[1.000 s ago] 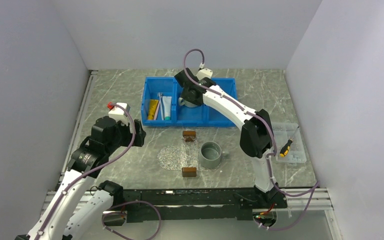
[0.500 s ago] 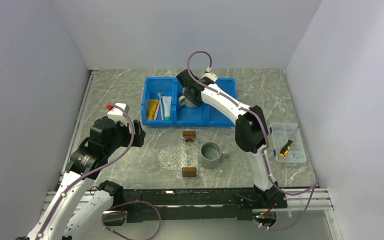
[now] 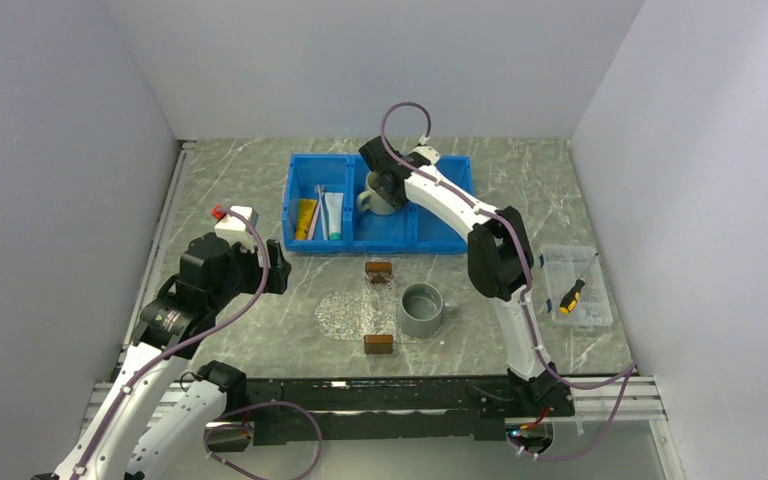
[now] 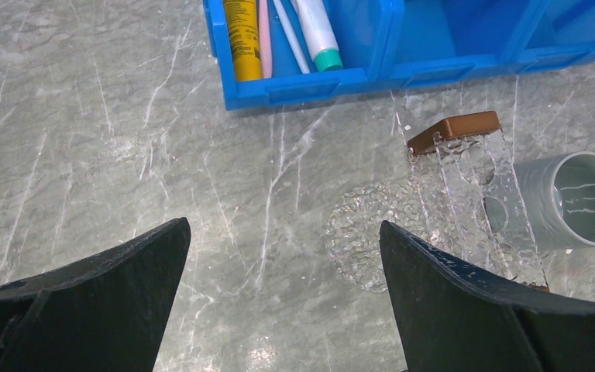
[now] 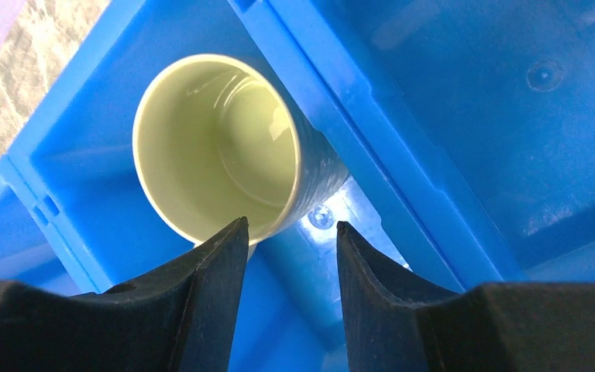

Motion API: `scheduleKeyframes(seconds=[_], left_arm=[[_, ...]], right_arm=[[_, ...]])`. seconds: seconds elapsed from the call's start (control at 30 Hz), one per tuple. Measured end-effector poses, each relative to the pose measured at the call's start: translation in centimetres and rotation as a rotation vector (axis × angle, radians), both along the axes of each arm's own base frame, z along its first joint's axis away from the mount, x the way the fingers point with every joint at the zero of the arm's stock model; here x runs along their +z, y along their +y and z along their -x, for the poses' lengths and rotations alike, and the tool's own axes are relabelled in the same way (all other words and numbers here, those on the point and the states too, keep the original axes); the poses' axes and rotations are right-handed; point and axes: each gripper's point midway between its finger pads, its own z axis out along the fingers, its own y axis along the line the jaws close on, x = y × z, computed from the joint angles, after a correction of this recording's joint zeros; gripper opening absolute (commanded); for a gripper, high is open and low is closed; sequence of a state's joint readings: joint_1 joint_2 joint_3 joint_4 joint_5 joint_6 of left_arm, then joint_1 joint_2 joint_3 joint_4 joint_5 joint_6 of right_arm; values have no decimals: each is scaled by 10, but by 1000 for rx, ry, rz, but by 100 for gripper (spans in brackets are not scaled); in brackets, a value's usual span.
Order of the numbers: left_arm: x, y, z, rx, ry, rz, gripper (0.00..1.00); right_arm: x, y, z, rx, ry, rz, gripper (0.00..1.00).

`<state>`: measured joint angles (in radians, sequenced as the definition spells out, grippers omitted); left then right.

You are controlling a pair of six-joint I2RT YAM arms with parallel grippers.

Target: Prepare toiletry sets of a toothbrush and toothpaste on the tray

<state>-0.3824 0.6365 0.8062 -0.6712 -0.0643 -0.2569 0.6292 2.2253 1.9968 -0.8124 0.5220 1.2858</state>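
1. Left gripper hangs wide open and empty over the grey marble table.
2. 2 thin stick toothbrushes and 2 flat toothpaste tubes lie in the blue plastic bin, left compartment; the clear oval glittery tray shows 0 sets.
3. Right gripper, jaws half-parted astride a cream mug, has reached deeper; grip unclear.

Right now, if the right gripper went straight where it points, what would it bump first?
Probably the pale cream round cup in the blue plastic bin: the right gripper has that rim at its fingertips, depth unclear.
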Motion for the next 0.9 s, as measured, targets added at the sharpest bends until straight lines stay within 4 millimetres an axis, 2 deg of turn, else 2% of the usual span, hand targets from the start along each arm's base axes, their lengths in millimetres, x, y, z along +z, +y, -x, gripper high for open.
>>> scheduleKeyframes(seconds=[0.2, 0.4, 0.67, 0.77, 0.8, 0.9], left_arm=[[0, 0, 0, 0, 0, 0, 99], [0, 0, 0, 0, 0, 0, 99], [0, 0, 0, 0, 0, 0, 99], [0, 0, 0, 0, 0, 0, 99], [0, 0, 0, 0, 0, 0, 99], [0, -1, 0, -3, 1, 1, 99]], right_arm=[[2, -6, -8, -16, -13, -10, 47], [1, -7, -14, -24, -18, -17, 43], [-20, 0, -17, -11, 12, -23, 40], [-21, 2, -17, -9, 12, -24, 34], [-21, 2, -17, -8, 13, -24, 27], [-20, 2, -19, -8, 7, -28, 19]])
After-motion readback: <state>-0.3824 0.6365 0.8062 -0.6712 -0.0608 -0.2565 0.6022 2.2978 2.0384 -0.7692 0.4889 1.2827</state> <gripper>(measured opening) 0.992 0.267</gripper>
